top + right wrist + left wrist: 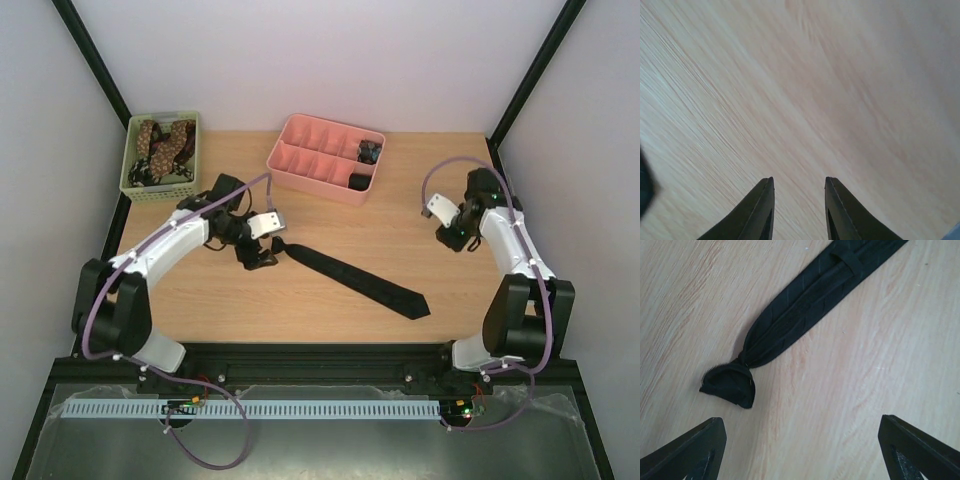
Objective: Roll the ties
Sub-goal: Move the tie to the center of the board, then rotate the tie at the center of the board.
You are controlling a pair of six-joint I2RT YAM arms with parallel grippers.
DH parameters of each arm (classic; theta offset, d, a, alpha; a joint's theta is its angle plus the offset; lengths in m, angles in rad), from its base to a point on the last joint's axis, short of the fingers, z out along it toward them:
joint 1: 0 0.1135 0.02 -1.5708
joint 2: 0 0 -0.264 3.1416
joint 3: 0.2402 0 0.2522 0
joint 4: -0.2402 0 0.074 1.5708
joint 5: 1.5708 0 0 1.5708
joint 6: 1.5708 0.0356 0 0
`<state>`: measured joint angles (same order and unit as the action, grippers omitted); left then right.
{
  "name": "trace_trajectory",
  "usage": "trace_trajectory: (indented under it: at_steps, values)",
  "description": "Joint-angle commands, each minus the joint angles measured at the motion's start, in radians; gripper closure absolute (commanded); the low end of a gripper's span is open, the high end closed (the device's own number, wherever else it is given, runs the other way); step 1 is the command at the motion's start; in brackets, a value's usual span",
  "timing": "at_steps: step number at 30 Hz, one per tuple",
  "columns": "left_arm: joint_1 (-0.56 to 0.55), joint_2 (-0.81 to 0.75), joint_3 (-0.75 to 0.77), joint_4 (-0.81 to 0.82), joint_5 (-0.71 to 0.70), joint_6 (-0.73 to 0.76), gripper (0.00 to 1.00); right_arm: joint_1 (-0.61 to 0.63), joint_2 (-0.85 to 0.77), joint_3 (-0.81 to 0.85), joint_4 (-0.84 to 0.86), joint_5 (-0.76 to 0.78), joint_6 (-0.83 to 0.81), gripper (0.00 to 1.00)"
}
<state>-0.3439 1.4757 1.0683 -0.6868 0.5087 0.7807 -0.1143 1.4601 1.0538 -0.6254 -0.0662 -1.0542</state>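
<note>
A black tie (350, 280) lies flat and diagonal on the wooden table, wide tip at the lower right. Its narrow end (730, 385) is bunched into a small fold. My left gripper (257, 258) hovers just over that end, open wide and empty. In the left wrist view (800, 445) the fold lies ahead of the left finger (690, 450). My right gripper (452, 238) is at the right side, away from the tie. In the right wrist view (799, 200) it is open and empty over bare wood. Two dark rolled ties (368, 152) sit in the pink tray.
The pink compartment tray (310, 150) stands at the back centre. A green basket (133, 185) at the back left holds brown spotted ties (160, 145). Purple cables run along both arms. A dark blurred shape (643, 185) shows at the right wrist view's left edge.
</note>
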Motion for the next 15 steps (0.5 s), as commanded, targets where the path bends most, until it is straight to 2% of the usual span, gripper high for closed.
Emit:
trace_trajectory:
  at_steps: [1, 4, 9, 15]
  values:
    - [-0.027, 0.115, 0.092, 0.048, -0.025, -0.013, 0.14, 0.049, 0.006, 0.121, -0.283, -0.260, 0.198, 0.70]
    - [-0.031, 0.215, 0.157, 0.052, -0.023, -0.035, 0.16, 0.144, 0.003, 0.083, -0.287, -0.305, 0.319, 0.70]
    - [-0.067, 0.355, 0.257, 0.048, -0.050, -0.022, 0.20, 0.301, 0.003, -0.035, -0.182, -0.301, 0.470, 0.70]
    - [-0.101, 0.495, 0.378, -0.028, -0.049, 0.007, 0.23, 0.358, 0.037, -0.135, -0.072, -0.216, 0.537, 0.70]
